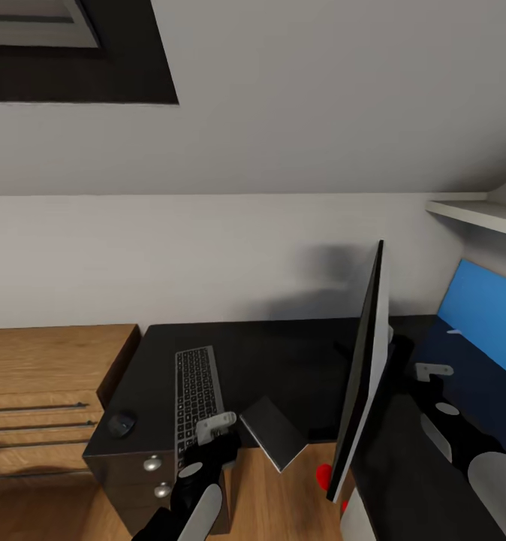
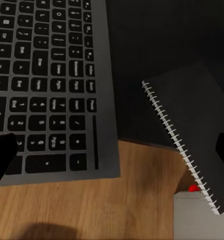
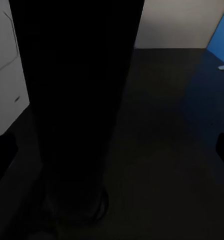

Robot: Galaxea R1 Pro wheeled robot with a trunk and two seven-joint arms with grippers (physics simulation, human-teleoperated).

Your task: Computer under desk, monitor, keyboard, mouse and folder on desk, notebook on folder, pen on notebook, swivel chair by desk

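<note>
Left gripper (image 1: 217,430) of mine hangs right over the near edge of the desk (image 1: 283,353), fingers spread wide with nothing between them; in the left wrist view one dark fingertip (image 2: 2,155) sits at one side of the picture and the other at the opposite side, well apart. Between them lie the keyboard (image 2: 47,85) and the notebook (image 2: 191,130), a dark cover with a white spiral binding. Both poke out past the desk's front edge, over the wooden floor (image 1: 268,496). The notebook lies skewed, just beside the keyboard, a strip of bare desk between them.

Off by the left corner, the mouse (image 1: 121,423) sits on the desk, near the keyboard's other side. Below it, drawers with round silver knobs (image 1: 153,463). A wooden counter (image 1: 50,391) stands against the desk's left end.

My right gripper (image 1: 433,370) is out over the right wing of the desk, just behind the monitor (image 1: 362,368); how far open it is I cannot tell. The monitor stands upright, edge-on to me, its stand dark and close in the right wrist view.

Further back, the blue back panel (image 1: 482,315), a small pale stick (image 1: 454,331) near its foot, and the white wall (image 1: 208,248).
</note>
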